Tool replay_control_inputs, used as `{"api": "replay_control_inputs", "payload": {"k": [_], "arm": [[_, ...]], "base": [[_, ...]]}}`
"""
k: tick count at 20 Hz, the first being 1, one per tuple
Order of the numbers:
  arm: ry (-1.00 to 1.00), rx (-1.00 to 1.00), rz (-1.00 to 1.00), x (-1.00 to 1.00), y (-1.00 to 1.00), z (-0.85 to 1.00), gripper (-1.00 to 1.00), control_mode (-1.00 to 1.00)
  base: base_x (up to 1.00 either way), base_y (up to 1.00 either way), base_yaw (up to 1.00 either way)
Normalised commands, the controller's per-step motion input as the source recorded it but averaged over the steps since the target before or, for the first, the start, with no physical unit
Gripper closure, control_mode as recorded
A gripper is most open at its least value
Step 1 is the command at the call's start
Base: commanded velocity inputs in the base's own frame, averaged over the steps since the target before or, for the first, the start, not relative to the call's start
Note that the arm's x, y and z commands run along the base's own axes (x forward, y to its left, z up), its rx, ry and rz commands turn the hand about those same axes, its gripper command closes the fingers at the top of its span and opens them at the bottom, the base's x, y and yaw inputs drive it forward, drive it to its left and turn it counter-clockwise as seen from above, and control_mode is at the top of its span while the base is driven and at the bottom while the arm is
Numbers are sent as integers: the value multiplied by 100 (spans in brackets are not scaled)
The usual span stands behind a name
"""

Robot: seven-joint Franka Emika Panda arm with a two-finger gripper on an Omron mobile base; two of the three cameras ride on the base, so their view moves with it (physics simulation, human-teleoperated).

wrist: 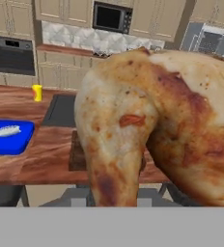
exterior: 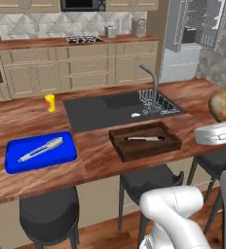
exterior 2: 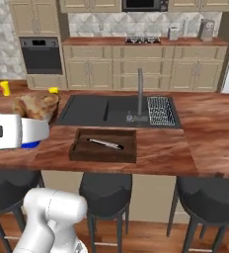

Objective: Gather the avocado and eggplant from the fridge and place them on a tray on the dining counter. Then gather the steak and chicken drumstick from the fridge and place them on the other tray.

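Note:
A large browned chicken drumstick (wrist: 152, 130) hangs close in front of the hand camera and hides the fingertips. My gripper (exterior: 225, 120) is shut on it, holding the chicken drumstick (exterior: 224, 104) in the air in front of the dining counter. From the other side the drumstick (exterior 2: 35, 106) rides over the white hand (exterior 2: 13, 131). A blue tray (exterior: 17, 163) carrying pale tongs lies at the counter's left. A brown wooden tray (exterior: 119, 146) with a thin grey utensil sits at the middle. The fridge (exterior: 193, 24) stands open at the back right. Avocado, eggplant and steak are out of view.
A dark sink (exterior: 110, 109) with a faucet (exterior: 154, 85) and dish rack (exterior: 159, 102) lies behind the trays. A yellow bottle (exterior: 50, 102) stands at the back left of the counter (exterior: 95, 160). Black stools (exterior: 49, 211) line its near side.

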Motion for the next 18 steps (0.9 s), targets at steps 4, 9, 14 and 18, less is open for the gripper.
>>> {"api": "replay_control_inputs", "payload": {"k": [4,9,14,18], "arm": [[0,0,0,0,0,0,100,100],[0,0,0,0,0,0,100,100],[0,0,0,0,0,0,100,100],[0,0,0,0,0,0,100,100]], "base": [[69,-33,42],[88,-31,39],[99,-32,35],[89,-29,33]]}}
